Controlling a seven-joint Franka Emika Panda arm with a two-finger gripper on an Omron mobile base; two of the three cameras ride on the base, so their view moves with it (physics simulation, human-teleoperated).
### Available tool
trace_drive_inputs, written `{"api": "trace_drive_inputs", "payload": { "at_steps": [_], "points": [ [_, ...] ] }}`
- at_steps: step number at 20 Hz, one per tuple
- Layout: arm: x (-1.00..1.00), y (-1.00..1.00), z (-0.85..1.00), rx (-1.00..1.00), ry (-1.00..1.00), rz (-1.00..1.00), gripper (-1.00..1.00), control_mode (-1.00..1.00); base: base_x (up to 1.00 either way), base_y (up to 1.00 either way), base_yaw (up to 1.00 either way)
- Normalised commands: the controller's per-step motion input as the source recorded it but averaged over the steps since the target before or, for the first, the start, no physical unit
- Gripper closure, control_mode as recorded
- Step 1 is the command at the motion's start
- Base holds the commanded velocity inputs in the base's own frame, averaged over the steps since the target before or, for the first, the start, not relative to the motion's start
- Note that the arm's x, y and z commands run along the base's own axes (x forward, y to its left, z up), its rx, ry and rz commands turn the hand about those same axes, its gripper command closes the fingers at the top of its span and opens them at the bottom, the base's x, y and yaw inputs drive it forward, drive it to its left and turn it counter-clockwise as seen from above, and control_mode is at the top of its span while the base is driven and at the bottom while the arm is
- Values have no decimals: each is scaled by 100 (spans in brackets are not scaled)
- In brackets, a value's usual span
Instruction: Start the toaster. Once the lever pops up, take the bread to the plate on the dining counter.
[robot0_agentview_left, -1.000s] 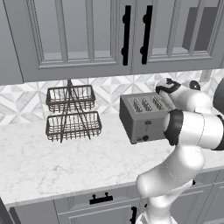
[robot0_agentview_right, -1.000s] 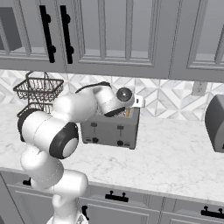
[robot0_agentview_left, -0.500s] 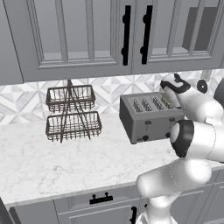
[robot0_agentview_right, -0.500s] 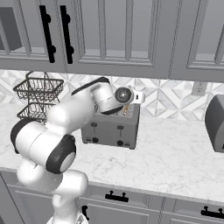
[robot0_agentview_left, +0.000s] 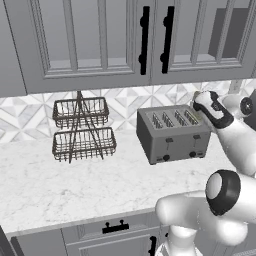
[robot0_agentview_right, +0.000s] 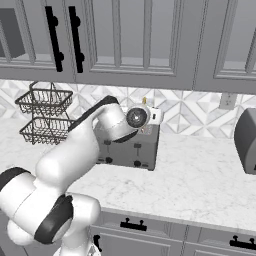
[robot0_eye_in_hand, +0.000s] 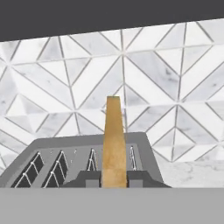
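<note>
The gripper (robot0_eye_in_hand: 114, 178), jaws narrowed edge-on around the bread (robot0_eye_in_hand: 114, 144), has lifted the slice clear above the toaster (robot0_agentview_left: 173, 132); transport to the plate remains.

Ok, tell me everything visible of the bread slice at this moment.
The bread appears edge-on in the hand view as a thin, tan-golden toasted slab standing upright, lighter along one side. Its lower end sits between the two dark fingertips of the claw, which is shut on it. It is lifted above the toaster, near the rightmost slots, with the tiled backsplash behind. In the right base view a small tan bit pokes up beside the hand.
</note>
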Motion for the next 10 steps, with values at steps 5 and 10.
{"api": "trace_drive_inputs", "payload": {
  "at_steps": [5,10],
  "points": [
    [-100,22,64,7,10,0,100,-100,0,0,0],
    [-100,51,38,3,22,0,100,-100,0,0,0]
  ]
}}
